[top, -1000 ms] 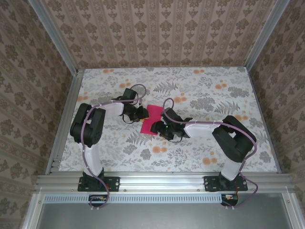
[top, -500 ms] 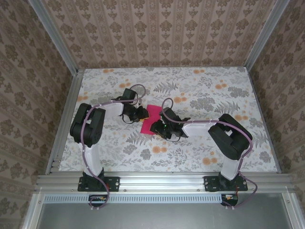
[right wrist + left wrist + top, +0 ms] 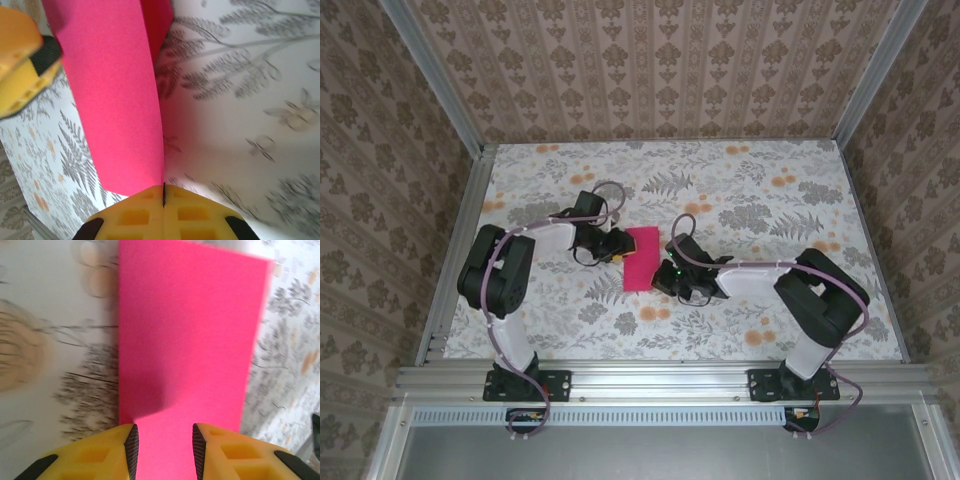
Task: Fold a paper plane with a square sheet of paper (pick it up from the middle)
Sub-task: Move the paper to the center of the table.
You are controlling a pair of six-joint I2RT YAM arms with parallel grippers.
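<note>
1. The square sheet of paper (image 3: 641, 258) lies near the middle of the flower-printed table (image 3: 770, 330). From above it looks like a narrow upright rectangle, doubled over.
2. The left gripper (image 3: 617, 246) is at the sheet's 10 o'clock. In the left wrist view its yellow fingers (image 3: 131, 450) stand apart, released, and the flat pink sheet (image 3: 190, 340) shows through the gap.
3. The right gripper (image 3: 665, 272) is at the sheet's 4 o'clock. In the right wrist view its jaws (image 3: 163, 205) are clenched, and the sheet's raised edge (image 3: 115, 100) runs straight into the seam between them, so it looks pinched there.
4. Both wrists crowd the sheet from above, and the right wrist covers its lower right corner.
5. Purple cables loop over the left arm (image 3: 610, 190) and the right arm (image 3: 682, 225). Patterned walls (image 3: 660, 70) and an aluminium rail (image 3: 660, 378) box in the table.
6. In the right wrist view a blurred yellow finger of the left gripper (image 3: 22, 50) is cut off at 10 o'clock. The sheet's lower layer is mostly hidden beneath the upper one, and I cannot tell how deep the edge sits in the seam.
</note>
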